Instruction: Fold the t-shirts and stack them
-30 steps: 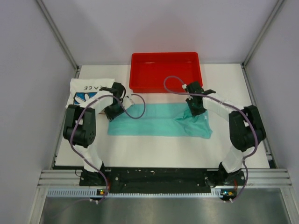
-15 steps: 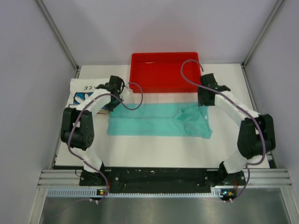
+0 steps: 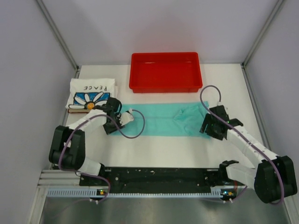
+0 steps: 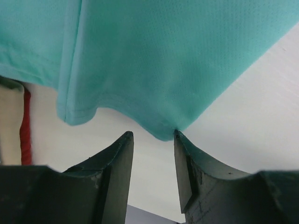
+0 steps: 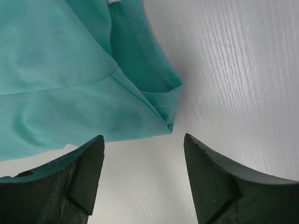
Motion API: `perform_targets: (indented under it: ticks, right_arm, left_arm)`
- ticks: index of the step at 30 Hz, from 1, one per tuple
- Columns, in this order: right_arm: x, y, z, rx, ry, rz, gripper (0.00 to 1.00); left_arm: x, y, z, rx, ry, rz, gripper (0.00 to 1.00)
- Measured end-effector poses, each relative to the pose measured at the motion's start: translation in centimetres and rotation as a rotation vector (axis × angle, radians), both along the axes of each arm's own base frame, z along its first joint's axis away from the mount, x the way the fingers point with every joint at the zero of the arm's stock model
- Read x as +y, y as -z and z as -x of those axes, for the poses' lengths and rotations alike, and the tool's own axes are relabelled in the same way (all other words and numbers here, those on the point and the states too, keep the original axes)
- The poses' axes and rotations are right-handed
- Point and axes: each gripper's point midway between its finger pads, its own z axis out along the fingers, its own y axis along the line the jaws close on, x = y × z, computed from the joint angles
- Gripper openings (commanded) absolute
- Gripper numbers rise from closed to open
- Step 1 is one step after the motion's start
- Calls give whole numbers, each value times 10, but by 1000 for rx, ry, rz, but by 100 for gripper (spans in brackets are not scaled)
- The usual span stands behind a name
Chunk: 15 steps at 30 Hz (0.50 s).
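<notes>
The teal-green t-shirt lies flat as a long folded strip across the middle of the table. My left gripper is at its near-left corner. In the left wrist view that gripper is open, and the teal t-shirt's corner just touches the right fingertip, not clamped. My right gripper is at the near-right corner. In the right wrist view it stands wide open, the hem of the teal t-shirt just ahead of its tips. The white daisy "PEACE" t-shirt lies folded at the back left.
A red plastic tray stands at the back centre, just behind the teal strip. Bare white table lies between the shirt and the arm bases. Frame posts and grey walls close in both sides.
Both arms have swung from the shirt's far edge back to its near corners. Both grippers have opened wider. The teal shirt lies as before.
</notes>
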Motion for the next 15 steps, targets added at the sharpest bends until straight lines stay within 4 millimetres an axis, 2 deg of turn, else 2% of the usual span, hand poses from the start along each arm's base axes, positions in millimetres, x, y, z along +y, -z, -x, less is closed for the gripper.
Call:
perform_targets:
  ticks: [3,6,7,8,9,10,12,15]
  right_arm:
    - [-2,18,11,38,62,-18,59]
    - [-6,29,10,29,127,-43,46]
    - [-8,33,10,28,151,-53,39]
    - [-10,37,10,31,169,-63,33]
    - [-12,41,10,36,191,-71,25]
    - [-13,40,5,18,206,-90,13]
    - [-14,42,-1,-1,233,-118,0]
    - [-18,43,-6,-20,273,-168,0]
  left_arm:
    - [1,11,-8,-6,1,-19,45]
    - [2,16,-19,-37,0,-29,42]
    - [3,18,-21,-42,-2,-37,35]
    - [4,18,-23,-50,-2,-44,18]
    - [5,19,-25,-62,1,-50,6]
    - [5,19,-25,-67,-3,-53,0]
    - [7,21,-26,-73,1,-68,0]
    - [8,21,-25,-70,3,-73,0]
